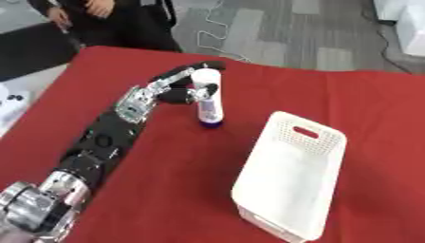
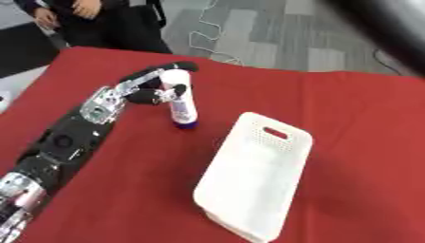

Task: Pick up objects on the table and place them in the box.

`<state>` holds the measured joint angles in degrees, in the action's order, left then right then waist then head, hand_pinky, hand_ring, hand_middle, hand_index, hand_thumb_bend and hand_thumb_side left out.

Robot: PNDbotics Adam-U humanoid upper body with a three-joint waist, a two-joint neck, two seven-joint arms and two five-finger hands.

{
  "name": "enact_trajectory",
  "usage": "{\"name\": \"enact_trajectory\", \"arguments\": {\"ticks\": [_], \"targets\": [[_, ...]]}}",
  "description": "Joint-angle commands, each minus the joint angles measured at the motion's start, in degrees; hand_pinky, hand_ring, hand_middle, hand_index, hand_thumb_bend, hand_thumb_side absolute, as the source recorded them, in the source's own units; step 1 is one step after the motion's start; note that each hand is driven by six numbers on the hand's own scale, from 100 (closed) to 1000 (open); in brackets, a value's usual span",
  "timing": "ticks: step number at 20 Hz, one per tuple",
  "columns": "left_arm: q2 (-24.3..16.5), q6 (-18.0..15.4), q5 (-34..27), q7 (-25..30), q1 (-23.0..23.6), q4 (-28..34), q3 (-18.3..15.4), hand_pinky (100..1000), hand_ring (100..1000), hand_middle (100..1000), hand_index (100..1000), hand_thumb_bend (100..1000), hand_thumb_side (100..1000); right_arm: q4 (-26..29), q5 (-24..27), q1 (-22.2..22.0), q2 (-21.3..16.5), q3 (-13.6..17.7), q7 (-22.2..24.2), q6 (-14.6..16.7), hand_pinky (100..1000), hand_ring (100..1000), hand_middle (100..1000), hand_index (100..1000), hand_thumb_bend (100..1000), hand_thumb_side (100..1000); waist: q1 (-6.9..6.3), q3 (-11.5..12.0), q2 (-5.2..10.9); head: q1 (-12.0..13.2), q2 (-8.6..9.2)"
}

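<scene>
Bottle (image 1: 207,97): a white upright bottle with a dark blue base is seen standing on the red table (image 1: 166,190), toward the far middle of the cloth, its base down on the surface.
Left hand (image 1: 184,85): black fingers (image 2: 170,67) are curled round the upper part of the bottle from the left, with the thumb against its side lower down; the bottle is not held.
Left arm (image 1: 99,142): stretched in from the lower left corner, black with silver joints, laid diagonally across the cloth up to the bottle.
Box (image 1: 291,175): a white perforated basket with a handle slot at its far end is set on the table to the right of the bottle and nearer the robot, apart from it; its inside looks plain white.
Bottle and box: a strip of red cloth is seen between them, nothing touching.
Right hand: no fingers can be made out; only a dark blurred shape (image 2: 390,23) is seen in the upper right corner of the right eye view.
</scene>
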<state>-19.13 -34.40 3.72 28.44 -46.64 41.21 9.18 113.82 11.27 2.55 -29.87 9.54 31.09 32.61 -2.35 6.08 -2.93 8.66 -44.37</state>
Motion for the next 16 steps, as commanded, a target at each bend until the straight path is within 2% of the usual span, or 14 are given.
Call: {"name": "enact_trajectory", "arguments": {"ticks": [1,16], "targets": [[-1.57,-8.14,0.85,7.98,-1.32,0.30,-0.74,1000,754,917,1000,100,694,0.77,0.62,0.88,-1.53,0.37,13.76,13.74,162,335,397,421,100,999,0.00,-0.13,0.55,0.63,0.25],[-1.46,-8.89,4.46,8.74,-1.07,-1.16,-1.04,1000,724,906,1000,100,782,0.77,1.33,1.43,-1.52,0.73,13.94,13.50,162,334,397,419,100,1000,-0.15,-0.41,0.13,0.51,0.25]]}}
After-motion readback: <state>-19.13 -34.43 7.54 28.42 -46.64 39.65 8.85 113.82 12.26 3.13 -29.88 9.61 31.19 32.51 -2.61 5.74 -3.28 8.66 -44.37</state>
